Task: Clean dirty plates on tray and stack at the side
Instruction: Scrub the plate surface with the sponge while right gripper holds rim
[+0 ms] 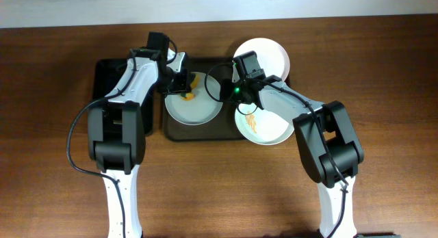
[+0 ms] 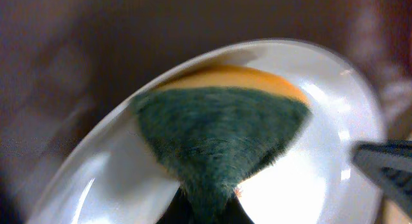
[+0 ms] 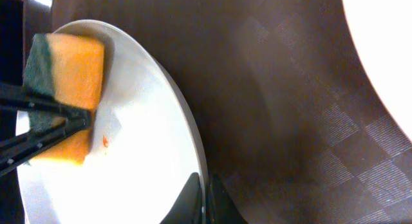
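A white plate (image 1: 198, 109) lies on the left part of the brown tray (image 1: 205, 132). My left gripper (image 1: 182, 85) is shut on an orange sponge with a green scouring side (image 1: 187, 95) and presses it on this plate's far side. In the left wrist view the sponge (image 2: 219, 130) covers part of the plate (image 2: 309, 185). My right gripper (image 1: 224, 94) is shut on the plate's right rim (image 3: 193, 153), which sits pinched between its fingers (image 3: 205, 201). A small orange speck (image 3: 105, 141) shows beside the sponge (image 3: 71, 69). A plate with orange smears (image 1: 265, 127) lies at the tray's front right. A third plate (image 1: 268, 55) is at the back right.
A smaller black tray (image 1: 108, 72) lies left of the brown tray, under my left arm. The two arms meet over the brown tray's back half. Bare wooden table (image 1: 219, 190) lies in front of the trays.
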{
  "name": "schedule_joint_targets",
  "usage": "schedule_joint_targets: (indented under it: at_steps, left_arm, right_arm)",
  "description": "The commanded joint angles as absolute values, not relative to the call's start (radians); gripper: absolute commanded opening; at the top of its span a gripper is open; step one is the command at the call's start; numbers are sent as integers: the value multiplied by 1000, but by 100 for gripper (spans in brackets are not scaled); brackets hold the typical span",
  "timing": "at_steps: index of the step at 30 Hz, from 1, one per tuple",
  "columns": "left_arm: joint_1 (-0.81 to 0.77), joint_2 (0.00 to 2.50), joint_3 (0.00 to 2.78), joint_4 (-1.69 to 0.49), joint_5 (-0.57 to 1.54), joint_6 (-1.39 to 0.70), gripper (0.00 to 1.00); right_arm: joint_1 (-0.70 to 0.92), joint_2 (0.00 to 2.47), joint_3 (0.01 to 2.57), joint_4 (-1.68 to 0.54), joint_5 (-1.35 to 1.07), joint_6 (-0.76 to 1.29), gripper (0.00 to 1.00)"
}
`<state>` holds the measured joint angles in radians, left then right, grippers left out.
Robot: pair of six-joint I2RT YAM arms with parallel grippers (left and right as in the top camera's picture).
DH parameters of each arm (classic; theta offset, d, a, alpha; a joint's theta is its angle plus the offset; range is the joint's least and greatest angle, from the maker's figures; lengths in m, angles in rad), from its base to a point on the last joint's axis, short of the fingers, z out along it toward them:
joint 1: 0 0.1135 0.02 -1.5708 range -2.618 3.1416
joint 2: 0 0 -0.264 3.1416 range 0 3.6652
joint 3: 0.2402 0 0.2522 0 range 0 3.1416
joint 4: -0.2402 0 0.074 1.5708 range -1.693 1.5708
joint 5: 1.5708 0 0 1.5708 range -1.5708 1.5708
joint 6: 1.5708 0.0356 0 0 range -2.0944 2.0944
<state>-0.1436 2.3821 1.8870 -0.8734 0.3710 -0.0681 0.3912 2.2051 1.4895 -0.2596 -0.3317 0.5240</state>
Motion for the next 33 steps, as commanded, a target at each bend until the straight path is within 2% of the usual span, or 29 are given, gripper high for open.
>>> schedule_joint_targets:
  at_steps: [1, 7, 9, 12, 14, 22, 27, 33]
  left_arm:
    - [-189, 2486, 1880, -1013, -86, -120, 1]
    - [-262, 2486, 1895, -1201, -120, -119, 1]
    - [-279, 2486, 1895, -1206, -23, -89, 1]
    - [-292, 2487, 1895, -1149, 302, 94, 1]
    - [-292, 2487, 1895, -1102, 364, 102, 1]
    - [-265, 2487, 1895, -968, 354, 82, 1]
    - [-197, 2487, 1895, -883, 193, -56, 1]
    - [-131, 2487, 1895, -1005, 59, -91, 1]
  right_arm:
    - [377, 2214, 1503, -253, -334, 537, 4]
    - [377, 2214, 1503, -253, -338, 537, 4]
    - [377, 2214, 1503, -253, -338, 537, 4]
    - [377, 2214, 1503, -253, -338, 537, 4]
    - [377, 2214, 1503, -253, -338, 537, 4]
    - [377, 2214, 1503, -253, -337, 537, 4]
    - [377, 2214, 1503, -253, -338, 537, 4]
    - [377, 2214, 1503, -253, -338, 537, 4]
